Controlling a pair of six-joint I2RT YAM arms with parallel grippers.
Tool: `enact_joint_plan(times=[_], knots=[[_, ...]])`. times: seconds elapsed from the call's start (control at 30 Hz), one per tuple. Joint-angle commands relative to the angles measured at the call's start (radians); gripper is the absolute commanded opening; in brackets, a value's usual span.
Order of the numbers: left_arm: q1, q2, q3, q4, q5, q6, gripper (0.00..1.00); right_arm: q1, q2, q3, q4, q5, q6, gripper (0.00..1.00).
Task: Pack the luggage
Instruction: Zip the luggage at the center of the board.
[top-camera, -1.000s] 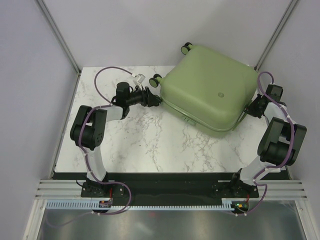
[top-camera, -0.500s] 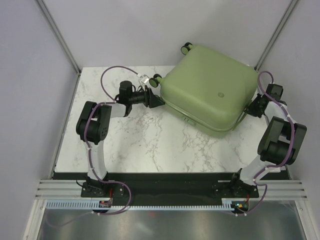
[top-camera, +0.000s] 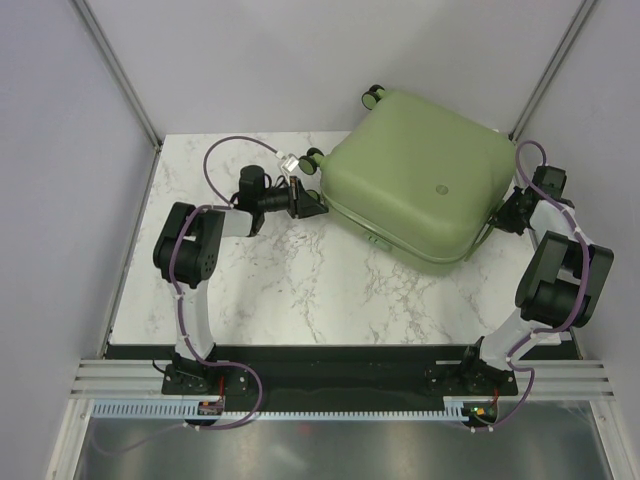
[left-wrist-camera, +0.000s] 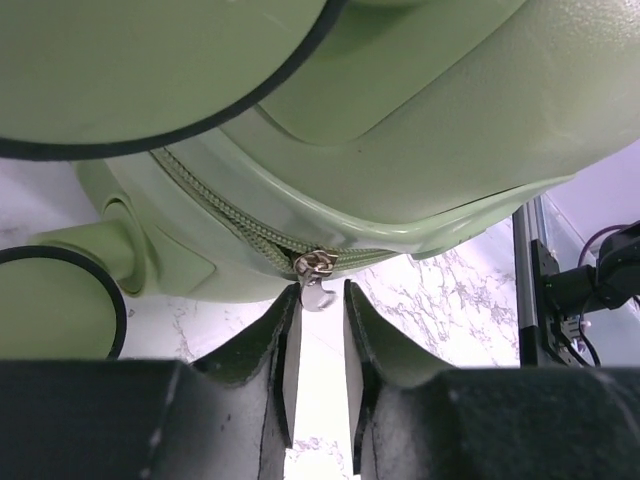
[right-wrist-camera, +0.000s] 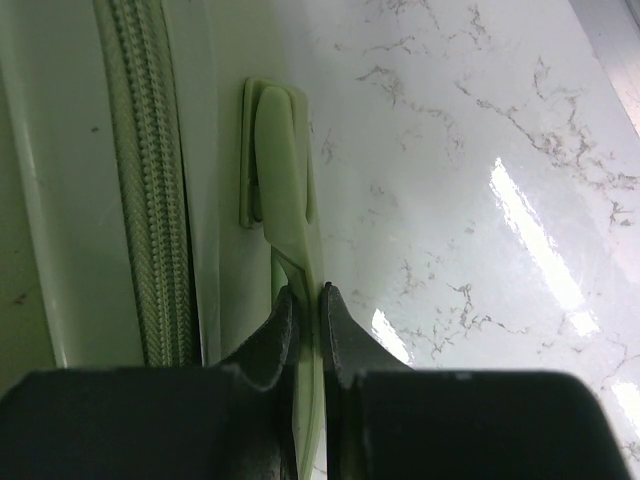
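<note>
The luggage (top-camera: 415, 185) is a closed sage-green hard-shell suitcase lying flat at the table's far right. My left gripper (top-camera: 310, 203) is at its left corner, below a wheel (top-camera: 314, 160). In the left wrist view the jaws (left-wrist-camera: 320, 290) stand slightly apart, with the silver zipper pull (left-wrist-camera: 317, 294) hanging between the fingertips, not clamped. My right gripper (top-camera: 508, 215) is at the suitcase's right side. In the right wrist view it (right-wrist-camera: 306, 292) is shut on the thin green side handle (right-wrist-camera: 280, 150), next to the zipper track (right-wrist-camera: 150, 180).
The white marble table (top-camera: 280, 290) runs to grey walls at the left, back and right. A metal post (top-camera: 545, 75) stands behind the suitcase's far right corner. A second wheel (top-camera: 374, 97) overhangs the back edge. My left arm's purple cable (top-camera: 235, 145) loops over the far left.
My left gripper has moved slightly at the suitcase's left corner, and its cable loop has shifted. The right gripper and the suitcase have stayed in place.
</note>
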Motion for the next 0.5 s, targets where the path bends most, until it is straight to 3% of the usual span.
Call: enact_joint_plan(times=[0.0, 0.13, 0.27, 0.47], knots=[[-0.004, -0.022, 0.002, 0.058, 0.026, -0.029, 0.28, -0.019, 0.034, 0.029, 0.025, 0.069, 0.007, 0.0], [-0.007, -0.037, -0.006, 0.055, -0.019, -0.032, 0.21, -0.019, 0.036, 0.027, 0.026, 0.069, 0.002, 0.0], [-0.009, -0.059, -0.024, 0.055, -0.124, -0.044, 0.02, -0.019, 0.034, 0.019, 0.029, 0.072, 0.005, 0.0], [-0.007, -0.088, -0.052, 0.045, -0.296, -0.075, 0.02, -0.019, 0.023, 0.002, 0.039, 0.078, 0.012, 0.0]])
